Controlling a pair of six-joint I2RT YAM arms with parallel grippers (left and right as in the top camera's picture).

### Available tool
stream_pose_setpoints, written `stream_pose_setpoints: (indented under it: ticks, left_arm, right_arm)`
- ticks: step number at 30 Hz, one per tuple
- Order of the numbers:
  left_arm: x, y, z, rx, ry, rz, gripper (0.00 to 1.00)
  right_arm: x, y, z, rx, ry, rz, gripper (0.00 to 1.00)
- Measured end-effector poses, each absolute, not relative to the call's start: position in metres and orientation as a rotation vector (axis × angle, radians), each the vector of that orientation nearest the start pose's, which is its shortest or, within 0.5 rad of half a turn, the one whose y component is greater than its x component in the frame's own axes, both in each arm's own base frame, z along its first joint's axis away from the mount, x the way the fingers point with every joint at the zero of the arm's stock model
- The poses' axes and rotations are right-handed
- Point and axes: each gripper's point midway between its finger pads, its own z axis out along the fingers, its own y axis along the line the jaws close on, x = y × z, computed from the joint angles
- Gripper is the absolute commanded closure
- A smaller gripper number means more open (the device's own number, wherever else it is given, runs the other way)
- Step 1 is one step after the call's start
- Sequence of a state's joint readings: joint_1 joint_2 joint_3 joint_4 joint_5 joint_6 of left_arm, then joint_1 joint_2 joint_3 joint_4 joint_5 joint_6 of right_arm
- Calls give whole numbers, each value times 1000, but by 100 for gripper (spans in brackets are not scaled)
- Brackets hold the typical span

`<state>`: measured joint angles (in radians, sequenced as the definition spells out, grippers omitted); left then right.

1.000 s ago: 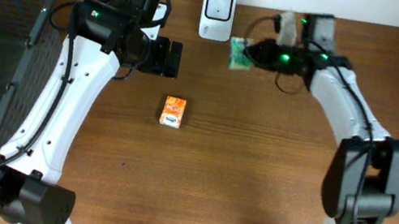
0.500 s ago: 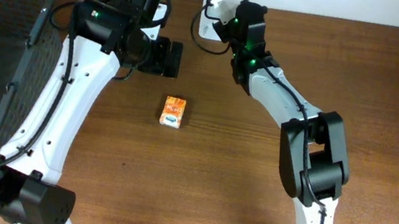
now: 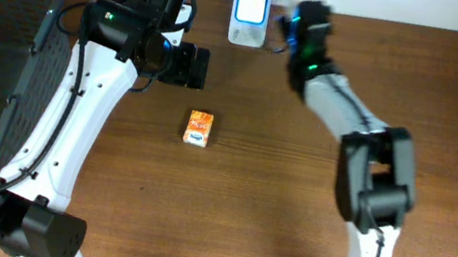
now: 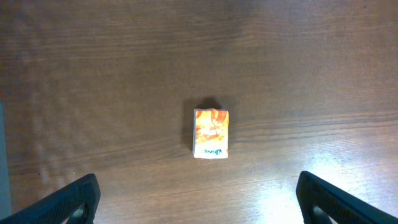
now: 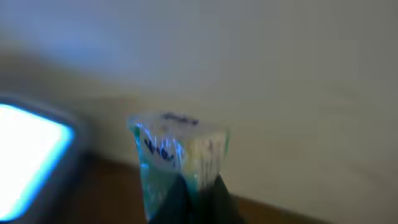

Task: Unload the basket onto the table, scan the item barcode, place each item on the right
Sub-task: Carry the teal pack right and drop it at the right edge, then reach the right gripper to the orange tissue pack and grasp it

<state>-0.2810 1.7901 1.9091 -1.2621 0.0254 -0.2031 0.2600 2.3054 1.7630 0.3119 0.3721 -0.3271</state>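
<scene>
Blurrily, the small teal-and-white plastic packet stood upright, pinched by the right gripper. Left gripper gaped wide.

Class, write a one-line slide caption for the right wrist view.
Blurred close-up: the right fingers pinch a green-and-white packet beside the glowing scanner.

right arm swung packet off scanner, screen now glowing

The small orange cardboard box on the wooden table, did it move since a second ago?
No. The small orange cardboard box stays in the same spot in the overhead view, below and a little left of the white scanner.
</scene>
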Motion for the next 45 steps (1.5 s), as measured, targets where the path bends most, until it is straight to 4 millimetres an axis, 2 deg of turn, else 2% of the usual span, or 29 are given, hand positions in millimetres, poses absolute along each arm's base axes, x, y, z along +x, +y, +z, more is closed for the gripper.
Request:
stream_pose_setpoints:
  ticks: [1, 2, 3, 4, 6, 7, 8, 10, 11, 12, 13, 17, 19, 20, 22, 24, 25, 27, 29, 31, 33, 35, 36, 38, 41, 42, 43, 44, 45]
  left_arm:
    - [398, -119, 236, 113, 2724, -175, 1]
    - [398, -119, 236, 114, 2724, -176, 1]
    - [399, -120, 236, 113, 2722, -176, 1]
    - [398, -119, 236, 114, 2727, -175, 1]
    - [398, -119, 236, 114, 2726, -175, 1]
    - [398, -119, 236, 113, 2724, -175, 1]
    - [398, -119, 236, 113, 2725, -175, 1]
    - [398, -119, 236, 114, 2726, -175, 1]
    - [398, -119, 236, 113, 2726, -175, 1]
    - [398, -119, 236, 114, 2726, -174, 1]
    - [398, -119, 236, 114, 2726, -175, 1]
    - [398, -119, 236, 114, 2726, -175, 1]
    - [398, -119, 236, 114, 2726, -175, 1]
    - [398, -119, 236, 114, 2727, -174, 1]
    - [398, -119, 236, 113, 2726, -175, 1]
    - [398, -119, 236, 114, 2727, -175, 1]
    - [398, -119, 236, 114, 2726, -174, 1]
    - [398, -119, 236, 114, 2726, -175, 1]
    - [398, -119, 236, 114, 2726, -175, 1]
    - [397, -120, 236, 115, 2727, -175, 1]
    - [398, -120, 236, 115, 2726, -175, 1]
    - [398, -120, 236, 115, 2726, -175, 1]
    - [398, -120, 236, 115, 2727, -175, 1]
    - [398, -120, 236, 115, 2726, -175, 1]
    - [398, -120, 236, 115, 2726, -175, 1]
    - [398, -120, 236, 115, 2726, -175, 1]
    - [398, -120, 236, 115, 2726, -175, 1]
    - [398, -120, 236, 115, 2726, -175, 1]
    - [397, -120, 236, 115, 2727, -175, 1]
  right_arm:
    - [652, 61, 193, -150, 1857, -446, 96]
    - [635, 0, 214, 8, 1910, -520, 96]
    - [611, -71, 235, 190, 1950, -590, 96]
    - [587, -122, 234, 316, 2010, -643, 96]
    - [527, -220, 205, 553, 2164, -770, 93]
    - [491, -261, 184, 705, 2227, -813, 94]
    - [464, -291, 174, 831, 2249, -834, 96]
    - [428, -332, 161, 990, 2263, -798, 96]
    - [414, -349, 158, 1050, 2258, -760, 85]
    - [407, -356, 155, 1078, 2261, -732, 27]
    - [403, -356, 150, 1096, 2277, -698, 1]
    - [410, -342, 143, 1062, 2325, -599, 1]
    - [415, -327, 134, 1035, 2375, -479, 1]
    - [423, -312, 130, 1003, 2402, -357, 1]
    - [455, -251, 137, 848, 2421, 74, 1]
    - [477, -158, 169, 625, 2401, 551, 1]
    - [476, -119, 173, 550, 2438, 693, 1]
    - [468, -2, 170, 249, 2560, 952, 1]
    - [462, 89, 157, 13, 2638, 1039, 1]
    - [448, 183, 127, -149, 2730, 1123, 1]
    - [435, 242, 96, -216, 2783, 1200, 3]
    - [415, 275, 71, -244, 2856, 1281, 21]
    - [405, 289, 62, -259, 2885, 1313, 25]
    - [401, 298, 63, -244, 2891, 1335, 34]
    - [397, 313, 57, -189, 2924, 1308, 36]
    - [395, 318, 53, -190, 2921, 1294, 36]
    - [385, 322, 37, -146, 2969, 1239, 36]
    - [381, 323, 25, -117, 2993, 1194, 42]
    - [380, 325, 19, -90, 2990, 1182, 56]
